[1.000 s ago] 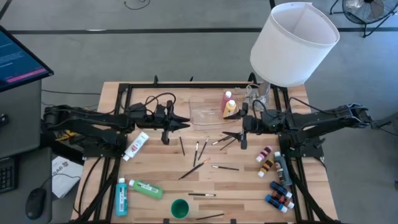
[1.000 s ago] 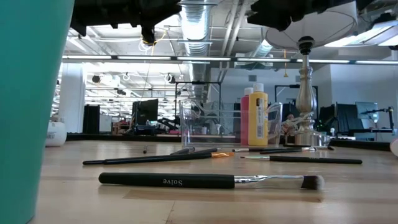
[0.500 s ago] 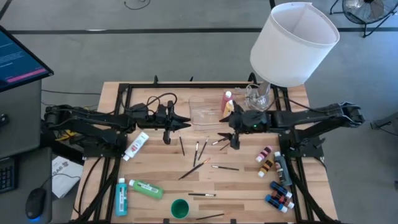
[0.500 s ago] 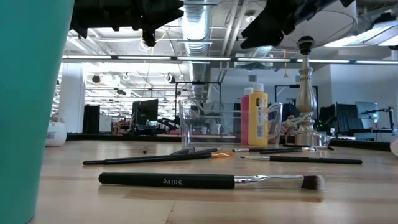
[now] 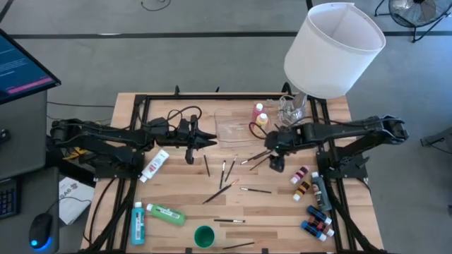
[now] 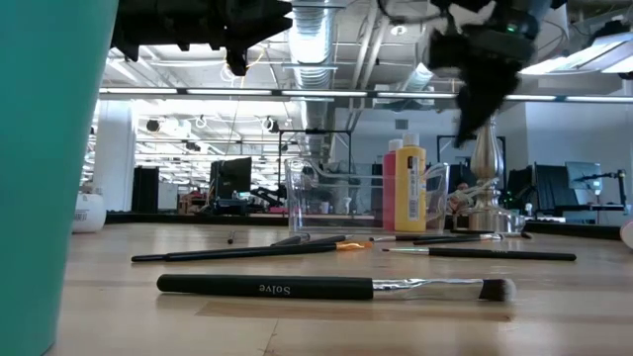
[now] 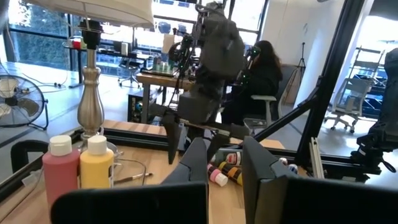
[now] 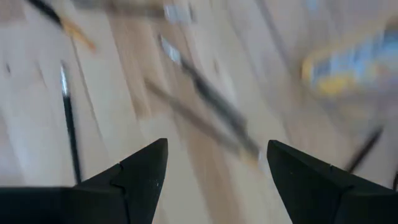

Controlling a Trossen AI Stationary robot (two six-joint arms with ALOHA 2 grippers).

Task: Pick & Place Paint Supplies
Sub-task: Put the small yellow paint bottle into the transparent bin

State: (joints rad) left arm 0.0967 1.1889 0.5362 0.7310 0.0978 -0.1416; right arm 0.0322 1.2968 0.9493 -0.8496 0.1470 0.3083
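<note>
**Open Gripper Hangs Over the Brushes**

The right gripper [image 5: 277, 164] is up in the air above the wooden table [image 5: 176, 194], pointing down. Its two fingers [image 8: 146, 168] are spread apart and there is nothing between them. Right under it lie some thin brushes [image 5: 256, 159], crossed over each other near the middle of the table. More brushes [image 5: 224, 175] are scattered close by, and one big brush [image 6: 336, 288] lies nearest the low camera.

The left gripper [image 5: 209, 142] waits on the other side, above the table. Its fingers are closed and it holds nothing.

The red bottle [image 5: 258, 111] and yellow bottle [image 5: 262, 121] stand up inside the clear tray [image 5: 229, 127]. A green bottle [image 5: 166, 213] and a blue bottle [image 5: 137, 222] lie on their sides near the front edge. Tiny bottles [image 5: 302, 180] sit on the right side.

The brushes look very light and stiff, like little sticks. They lie flat, so they will be tricky to get under. They may roll or slide away when touched. I think the best place to pinch one is the middle of its handle, across it, so it does not tip. The soft hair end should be left alone. Picking one that lies free, not under another, should be easier.
</note>
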